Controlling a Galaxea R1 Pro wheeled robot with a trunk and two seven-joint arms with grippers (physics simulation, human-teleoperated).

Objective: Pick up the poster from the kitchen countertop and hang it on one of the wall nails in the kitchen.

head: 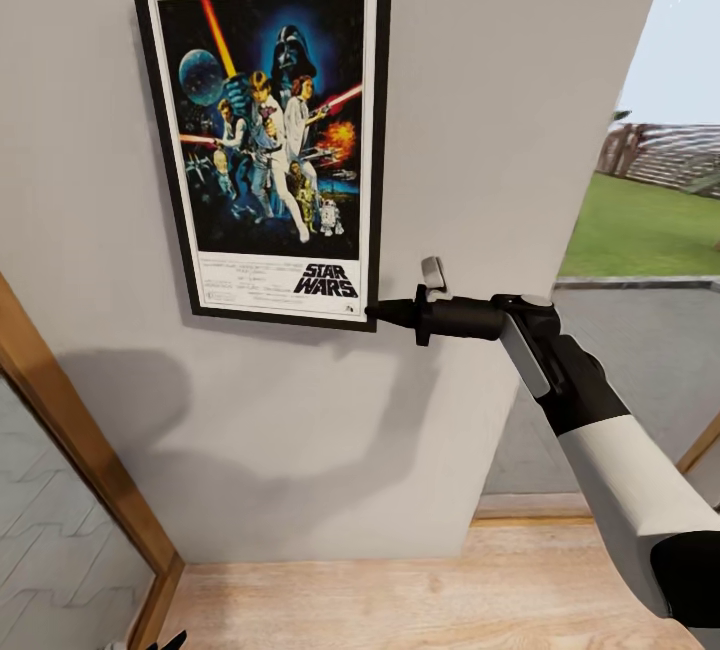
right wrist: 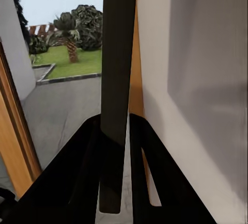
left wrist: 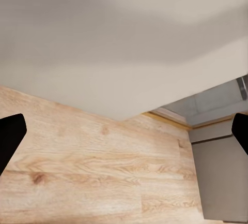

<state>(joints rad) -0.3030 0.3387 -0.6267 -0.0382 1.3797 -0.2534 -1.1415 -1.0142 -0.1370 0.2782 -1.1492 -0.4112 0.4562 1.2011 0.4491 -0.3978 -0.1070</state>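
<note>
R tool (head: pixel 378 310) grips poster (head: pixel 266 130) corner, prob. against wall (head: pixel 500 130).

One poster (head: pixel 265 135) hangs against one grey wall (head: pixel 500 130), its lower corner pinched between the closed fingers of one right gripper (head: pixel 378 310). One left gripper (left wrist: pixel 124 131), fingers spread wide, points at one wooden floor (left wrist: pixel 93 167). Past the right jaws: one lawn (right wrist: pixel 72 63), one palm tree (right wrist: pixel 67 35).

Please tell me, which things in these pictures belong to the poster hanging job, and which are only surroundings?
Belongs to the job:
- poster, flat against the wall
- right pincer, shut on the poster's lower corner
- wall

Only surroundings:
- wooden floor
- lawn outside
- left pincer, open above the floor
</note>
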